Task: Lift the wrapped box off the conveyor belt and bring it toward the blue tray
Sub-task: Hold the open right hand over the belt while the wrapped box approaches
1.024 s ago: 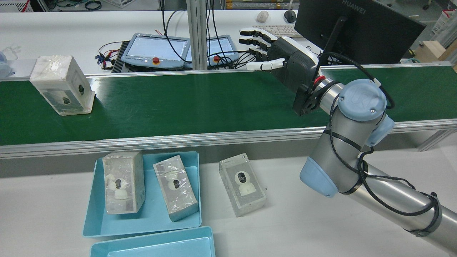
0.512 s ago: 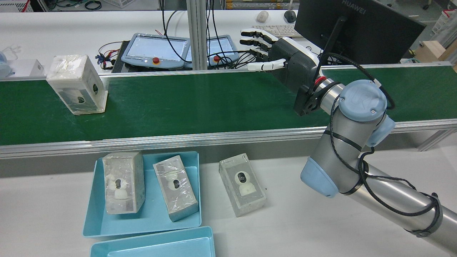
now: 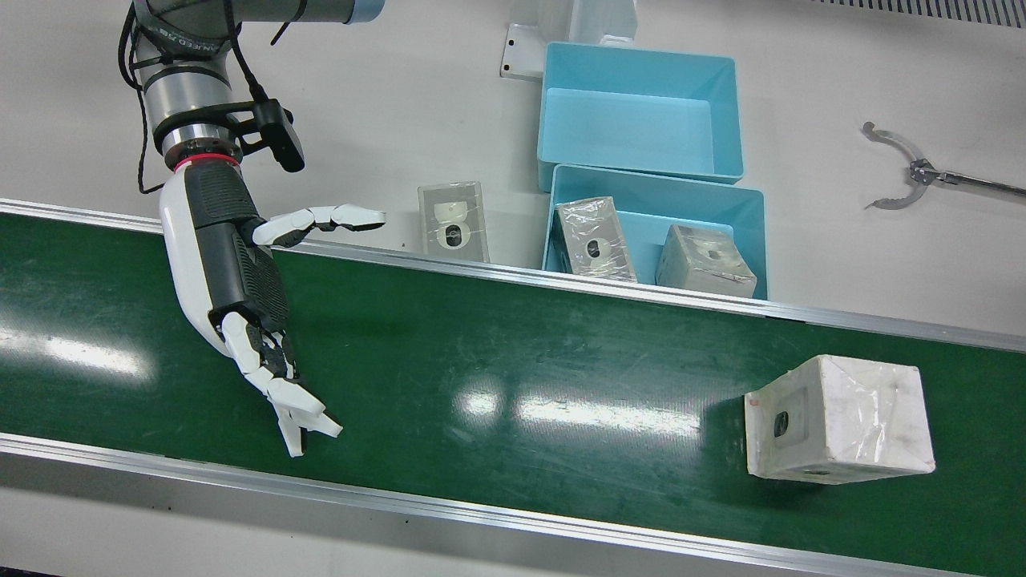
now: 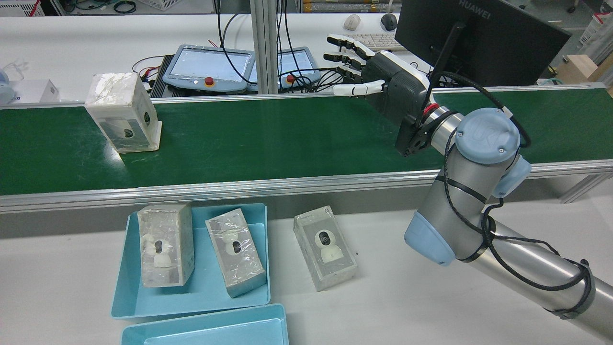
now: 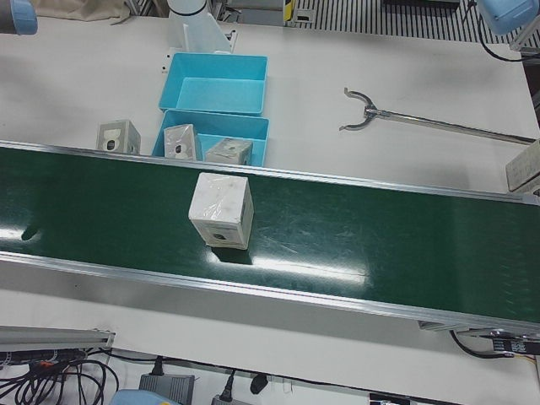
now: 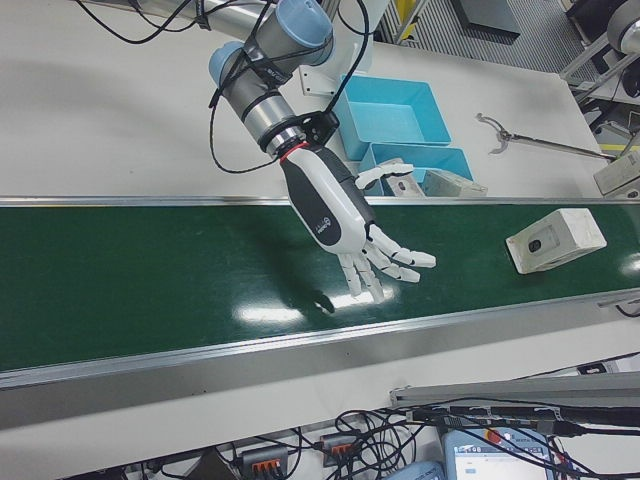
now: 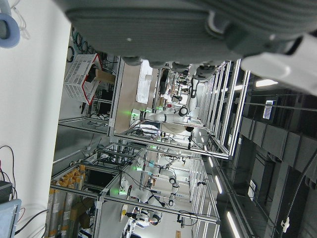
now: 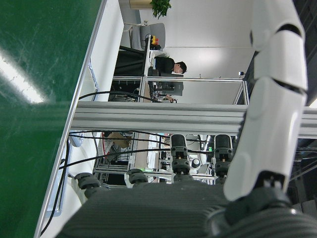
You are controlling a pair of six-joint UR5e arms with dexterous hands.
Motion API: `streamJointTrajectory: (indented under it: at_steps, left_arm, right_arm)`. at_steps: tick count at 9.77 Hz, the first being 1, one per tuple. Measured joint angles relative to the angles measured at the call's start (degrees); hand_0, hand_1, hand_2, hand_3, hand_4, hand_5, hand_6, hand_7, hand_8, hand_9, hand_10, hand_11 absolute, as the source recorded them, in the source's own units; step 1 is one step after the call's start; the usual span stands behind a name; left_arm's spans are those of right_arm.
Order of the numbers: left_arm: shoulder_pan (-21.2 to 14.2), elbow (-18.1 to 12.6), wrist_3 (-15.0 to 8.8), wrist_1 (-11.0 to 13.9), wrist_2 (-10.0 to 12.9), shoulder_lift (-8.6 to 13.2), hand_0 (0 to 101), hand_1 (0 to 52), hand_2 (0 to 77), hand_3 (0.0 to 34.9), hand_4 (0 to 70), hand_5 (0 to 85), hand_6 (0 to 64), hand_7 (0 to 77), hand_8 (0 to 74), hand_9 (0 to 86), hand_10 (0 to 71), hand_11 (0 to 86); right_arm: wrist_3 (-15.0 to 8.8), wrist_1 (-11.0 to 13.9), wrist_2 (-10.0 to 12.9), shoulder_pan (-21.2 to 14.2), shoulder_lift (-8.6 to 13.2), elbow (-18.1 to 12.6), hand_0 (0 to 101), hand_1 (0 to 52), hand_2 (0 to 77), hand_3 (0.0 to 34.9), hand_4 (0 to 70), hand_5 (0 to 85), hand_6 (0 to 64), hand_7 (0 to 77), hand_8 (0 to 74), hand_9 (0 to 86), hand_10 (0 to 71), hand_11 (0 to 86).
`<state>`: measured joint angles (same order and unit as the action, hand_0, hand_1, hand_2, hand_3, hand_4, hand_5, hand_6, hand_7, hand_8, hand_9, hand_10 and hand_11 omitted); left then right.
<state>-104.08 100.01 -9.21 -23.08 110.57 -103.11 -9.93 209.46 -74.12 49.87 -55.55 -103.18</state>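
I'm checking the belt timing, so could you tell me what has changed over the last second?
The wrapped box has ridden the conveyor belt toward the right hand, rightward in the rear view. The hand stays open above the belt, barely shifted. Nothing was grasped. The blue tray and its boxes are unchanged.

Bare green belt (image 3: pixel 513 361) lies open between the spread right hand (image 3: pixel 240 296) and the wrapped box (image 3: pixel 838 429), with nothing standing in that stretch.
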Motion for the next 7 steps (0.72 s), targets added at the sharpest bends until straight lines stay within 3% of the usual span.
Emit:
streamJointTrajectory:
  at_steps: [1, 7]
  left_arm:
    - [0.0, 0.0, 0.0, 0.0, 0.0, 0.0, 0, 0.0, 1.1, 0.0, 0.5, 0.5, 0.0, 0.5, 0.0, 0.5, 0.5, 0.0]
    - [0.0, 0.0, 0.0, 0.0, 0.0, 0.0, 0, 0.0, 1.1, 0.0, 0.5, 0.5, 0.0, 0.5, 0.5, 0.5, 0.5, 0.0]
  right_arm:
    - [0.1, 0.0, 0.0, 0.1, 0.0, 0.0, 44, 12.0, 16.4, 29.9, 6.0, 19.6, 0.0, 19.1, 0.0, 4.4, 2.2, 3.8]
    - [0.1, -0.3, 0.0, 0.1, -0.1, 0.1, 43, 10.4, 15.8, 30.1, 7.1, 21.8, 0.0, 18.5, 0.5, 6.5, 2.7, 5.4]
